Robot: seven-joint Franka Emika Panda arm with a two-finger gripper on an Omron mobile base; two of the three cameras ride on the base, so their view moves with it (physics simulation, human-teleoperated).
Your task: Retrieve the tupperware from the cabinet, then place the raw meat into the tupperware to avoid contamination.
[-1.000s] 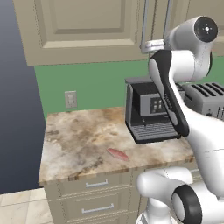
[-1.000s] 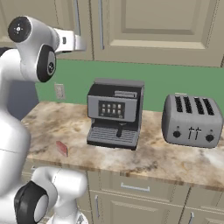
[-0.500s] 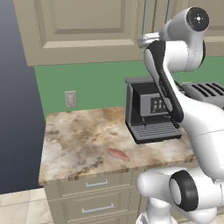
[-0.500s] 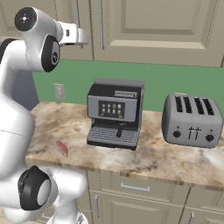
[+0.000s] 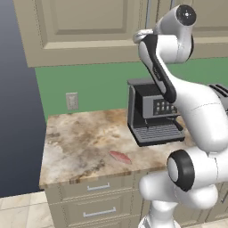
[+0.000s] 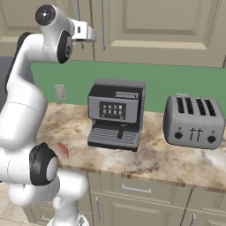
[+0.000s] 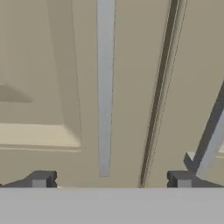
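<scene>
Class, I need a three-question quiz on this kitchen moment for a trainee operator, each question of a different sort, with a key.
1. True or false: the cabinet doors are shut.
2. Multiple choice: the raw meat lies A) in the tupperware, B) bare on the counter, C) on the toaster.
3. Fill in: in the hand view, the gripper is ___, with a silver door handle between its tips.

Key: 1 true; 2 B; 3 open.
</scene>
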